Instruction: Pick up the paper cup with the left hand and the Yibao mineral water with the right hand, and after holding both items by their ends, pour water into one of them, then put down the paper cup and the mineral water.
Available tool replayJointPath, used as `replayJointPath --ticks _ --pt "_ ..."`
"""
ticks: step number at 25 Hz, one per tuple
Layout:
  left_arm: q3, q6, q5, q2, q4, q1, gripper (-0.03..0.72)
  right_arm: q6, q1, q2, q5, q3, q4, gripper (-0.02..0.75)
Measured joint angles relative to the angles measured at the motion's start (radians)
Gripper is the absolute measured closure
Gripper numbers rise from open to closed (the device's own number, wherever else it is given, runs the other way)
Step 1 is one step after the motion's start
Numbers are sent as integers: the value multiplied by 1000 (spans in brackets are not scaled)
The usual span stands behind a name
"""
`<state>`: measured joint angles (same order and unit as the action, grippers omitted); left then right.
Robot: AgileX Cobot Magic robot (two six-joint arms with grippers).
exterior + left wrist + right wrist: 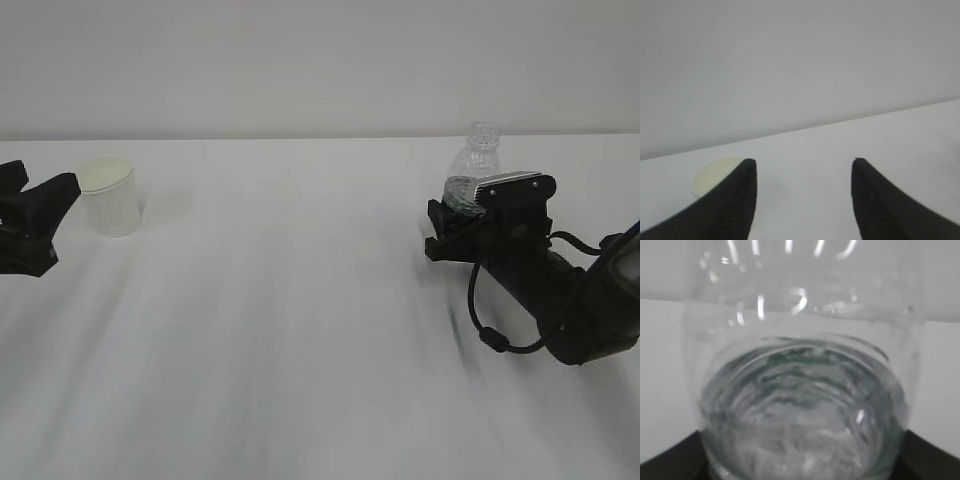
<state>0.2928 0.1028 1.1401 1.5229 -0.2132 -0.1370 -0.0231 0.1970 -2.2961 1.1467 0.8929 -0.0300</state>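
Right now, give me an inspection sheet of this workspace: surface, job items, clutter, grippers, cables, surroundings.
Surface: white table, bare between the two arms.
Cup: upright at far left, untouched.
Bottle: upright at right, uncapped, water low inside.
Clutter: nothing seen.
Left gripper: open, nothing between the fingers; the cup sits behind its left finger in the wrist view.
Right gripper: around the bottle's lower body; it has closed on it.
Cables: black cable looping under the right arm.
Surroundings: plain pale wall behind the table.
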Motion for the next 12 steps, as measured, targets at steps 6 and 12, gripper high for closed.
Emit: replayJointPath --ticks 6,12 --pt "0 0 0 0 0 0 260 -109 2 0 2 -2 -4 262" --pt "0 0 0 0 0 0 263 -151 2 5 33 -41 -4 263"
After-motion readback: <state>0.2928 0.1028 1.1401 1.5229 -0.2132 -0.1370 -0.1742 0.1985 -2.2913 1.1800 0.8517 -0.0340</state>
